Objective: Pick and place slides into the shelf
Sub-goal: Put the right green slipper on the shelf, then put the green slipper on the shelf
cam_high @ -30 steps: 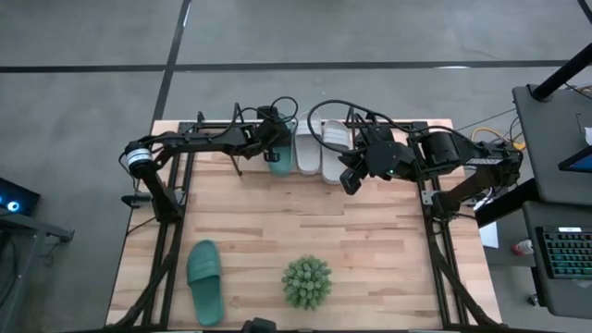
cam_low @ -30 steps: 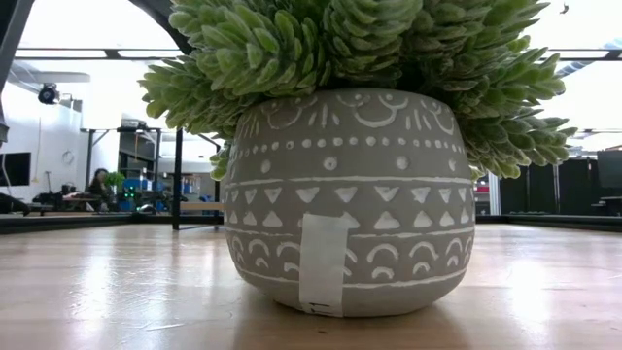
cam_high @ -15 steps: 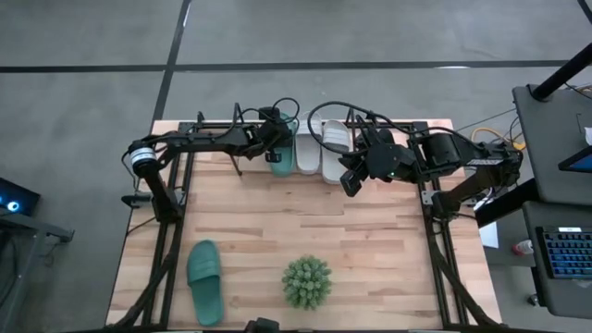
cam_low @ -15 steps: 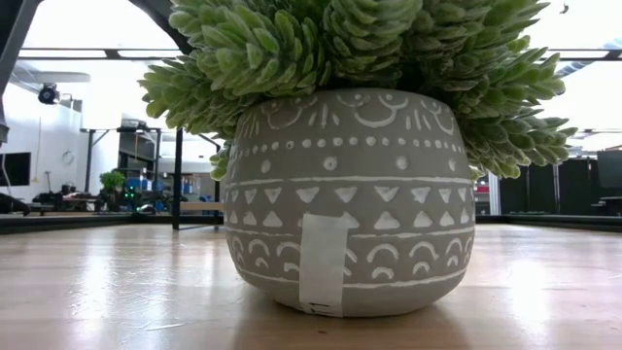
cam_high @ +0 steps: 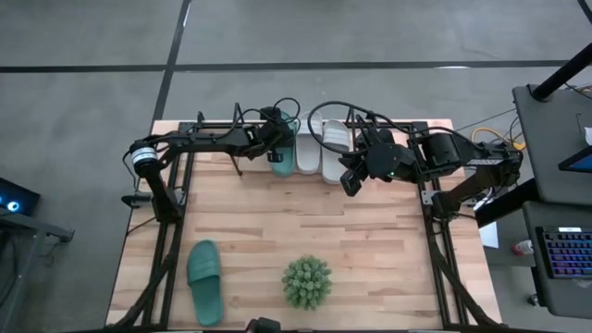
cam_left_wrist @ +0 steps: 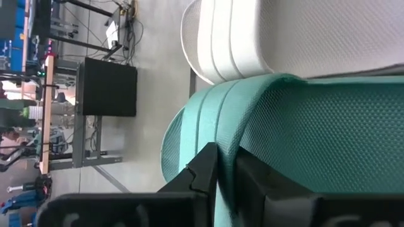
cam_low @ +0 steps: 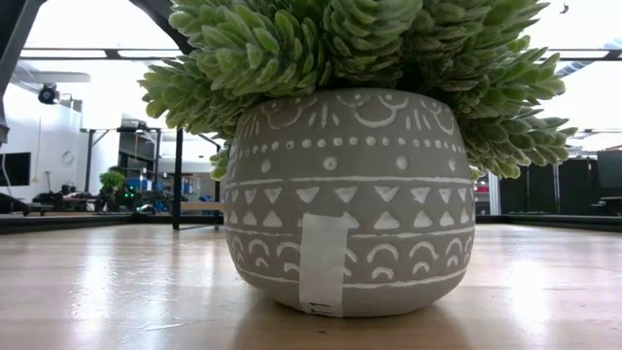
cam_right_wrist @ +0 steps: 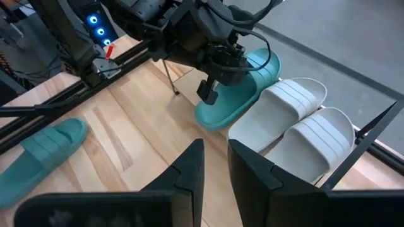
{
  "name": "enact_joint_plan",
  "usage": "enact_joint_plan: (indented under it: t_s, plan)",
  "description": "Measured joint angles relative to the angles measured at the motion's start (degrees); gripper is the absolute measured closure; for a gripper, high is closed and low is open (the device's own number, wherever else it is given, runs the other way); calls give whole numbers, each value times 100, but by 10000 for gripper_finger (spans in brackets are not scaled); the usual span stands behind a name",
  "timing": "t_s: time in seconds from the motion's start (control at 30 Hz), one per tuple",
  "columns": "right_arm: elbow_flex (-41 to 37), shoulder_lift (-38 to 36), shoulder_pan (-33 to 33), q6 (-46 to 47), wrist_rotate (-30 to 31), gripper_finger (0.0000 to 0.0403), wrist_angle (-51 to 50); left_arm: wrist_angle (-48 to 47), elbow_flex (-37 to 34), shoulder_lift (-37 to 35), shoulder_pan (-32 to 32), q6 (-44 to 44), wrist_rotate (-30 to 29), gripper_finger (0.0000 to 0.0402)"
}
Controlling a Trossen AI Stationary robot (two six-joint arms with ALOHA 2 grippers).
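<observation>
No lettering, numbers or brand marks are showing legibly anywhere; a pale label [cam_low: 322, 263] is sitting on the patterned grey plant pot [cam_low: 408, 194], carrying dark writing at its bottom edge that can't be read clearly.

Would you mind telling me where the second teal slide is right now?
In the high view, the loose teal slide lies on the table's near-left part, left of the spiky plant, far from the shelf at the back.
</observation>
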Motion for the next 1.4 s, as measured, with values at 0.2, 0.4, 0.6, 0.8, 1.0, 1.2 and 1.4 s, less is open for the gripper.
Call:
enact_joint_plan:
  t_s: [0.2, 0.4, 0.6, 0.8, 1.0, 1.2, 1.4]
  plan:
    - [1, 0, 0, -7, 5, 339, 1, -3, 0, -1, -22, -1, 37, 352]
    - [2, 0, 0, 0, 20, 339, 0, -5, 0, -5, -22, 0, 100, 309]
    - [1, 0, 0, 0, 44, 339, 0, -3, 2, -12, -20, 11, -20, 266]
    - [0, 0, 0, 0, 49, 339, 0, -34, 4, -74, -72, 11, -348, 241]
    - [1, 0, 0, -4, 60, 339, 0, -24, 4, -141, -206, 5, -376, 237]
    - [0, 0, 0, -22, 59, 339, 0, 8, 11, -145, -315, -3, -385, 236]
    - [0, 0, 0, -37, 59, 339, 0, -64, 11, -179, -390, -253, -415, 236]
